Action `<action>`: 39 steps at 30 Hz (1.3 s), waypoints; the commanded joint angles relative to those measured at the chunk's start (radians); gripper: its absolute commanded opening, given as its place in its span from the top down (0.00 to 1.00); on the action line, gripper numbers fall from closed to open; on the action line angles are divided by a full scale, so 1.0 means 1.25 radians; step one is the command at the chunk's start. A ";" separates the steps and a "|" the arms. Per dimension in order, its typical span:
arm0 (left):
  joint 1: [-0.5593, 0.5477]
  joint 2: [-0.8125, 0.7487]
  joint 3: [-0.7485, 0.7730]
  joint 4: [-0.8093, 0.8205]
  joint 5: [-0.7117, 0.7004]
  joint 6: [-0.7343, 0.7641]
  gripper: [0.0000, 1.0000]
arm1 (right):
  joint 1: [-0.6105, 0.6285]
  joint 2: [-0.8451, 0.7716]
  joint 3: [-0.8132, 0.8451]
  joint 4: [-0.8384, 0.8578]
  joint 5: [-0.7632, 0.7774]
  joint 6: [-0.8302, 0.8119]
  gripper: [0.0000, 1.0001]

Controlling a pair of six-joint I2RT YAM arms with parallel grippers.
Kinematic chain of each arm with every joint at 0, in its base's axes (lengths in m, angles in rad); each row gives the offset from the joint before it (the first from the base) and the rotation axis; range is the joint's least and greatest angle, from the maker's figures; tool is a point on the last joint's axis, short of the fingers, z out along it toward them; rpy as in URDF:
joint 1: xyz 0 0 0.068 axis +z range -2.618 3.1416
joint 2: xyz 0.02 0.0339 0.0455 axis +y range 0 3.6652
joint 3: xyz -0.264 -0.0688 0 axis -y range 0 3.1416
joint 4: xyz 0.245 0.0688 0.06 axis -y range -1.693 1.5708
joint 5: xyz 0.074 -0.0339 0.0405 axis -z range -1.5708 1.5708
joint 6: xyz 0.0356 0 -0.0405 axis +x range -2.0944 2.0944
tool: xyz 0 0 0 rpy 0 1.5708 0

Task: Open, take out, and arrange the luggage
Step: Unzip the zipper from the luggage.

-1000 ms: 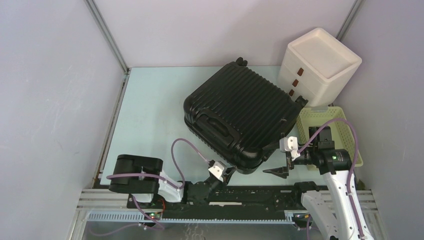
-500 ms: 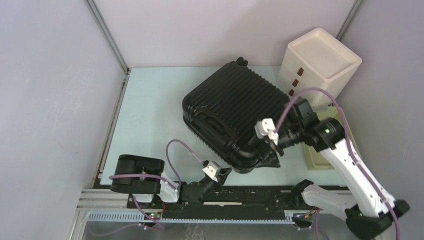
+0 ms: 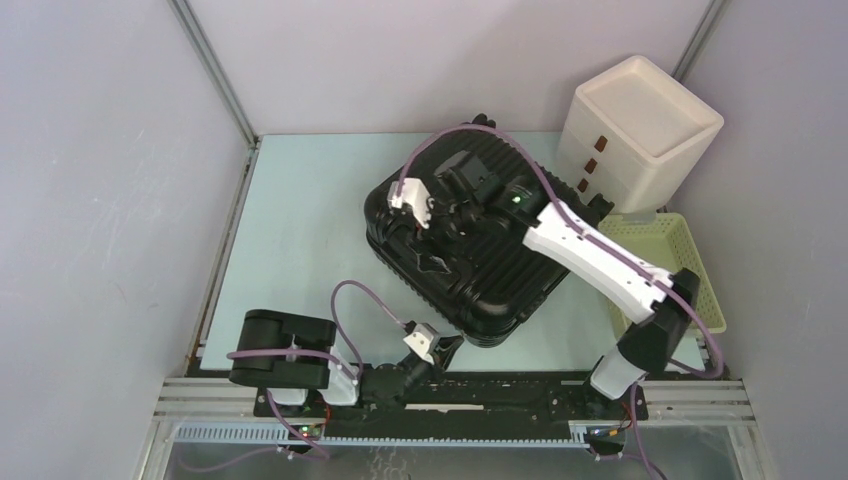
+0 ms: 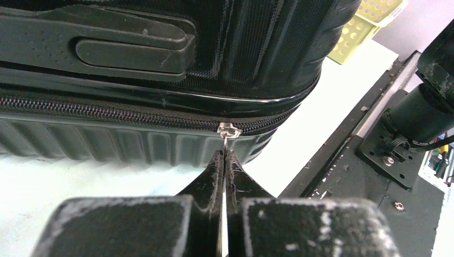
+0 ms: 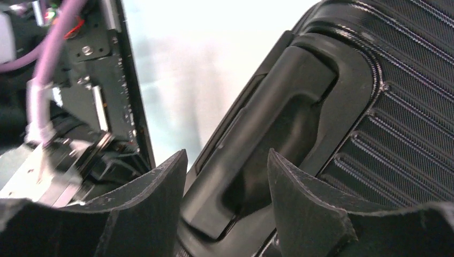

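Black ribbed luggage (image 3: pixel 470 250) lying flat and skewed in the centre of the top view, just left of the white drawer box (image 3: pixel 640 125) and yellow basket (image 3: pixel 665 265). Zipped shut along the whole visible seam.

As for the left gripper (image 4: pixel 225 155): pinched fully shut at bottom centre of its wrist view, with the thin metal tab of the zipper pull (image 4: pixel 228 130) running down into the tips, so most likely holding it. Over on the right gripper (image 5: pixel 227 160): jaws partway open, hovering over the moulded side handle (image 5: pixel 278 107) at the case's lower-left edge, gripping nothing.

Looks stiff, bulky, slick across those ribs, and probably heavy for 2 small arms. No point squeezing the shell. Better to brace at the handle and unzip by the tab. Tiny tab though, easy to lose from the tips, so worth dragging along the seam, not away from it.
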 commanded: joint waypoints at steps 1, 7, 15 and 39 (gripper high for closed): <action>0.007 0.013 -0.036 0.033 -0.030 0.022 1.00 | 0.027 0.059 0.043 0.026 0.133 0.106 0.35; 0.007 0.022 -0.043 0.051 -0.031 0.026 1.00 | 0.058 0.064 -0.017 0.042 0.228 0.096 0.37; 0.006 0.021 -0.049 0.052 -0.062 0.039 1.00 | 0.084 0.049 -0.092 0.039 0.241 0.080 0.62; 0.026 -0.068 -0.102 -0.061 -0.290 0.010 1.00 | 0.046 -0.089 -0.225 0.003 0.071 0.017 0.91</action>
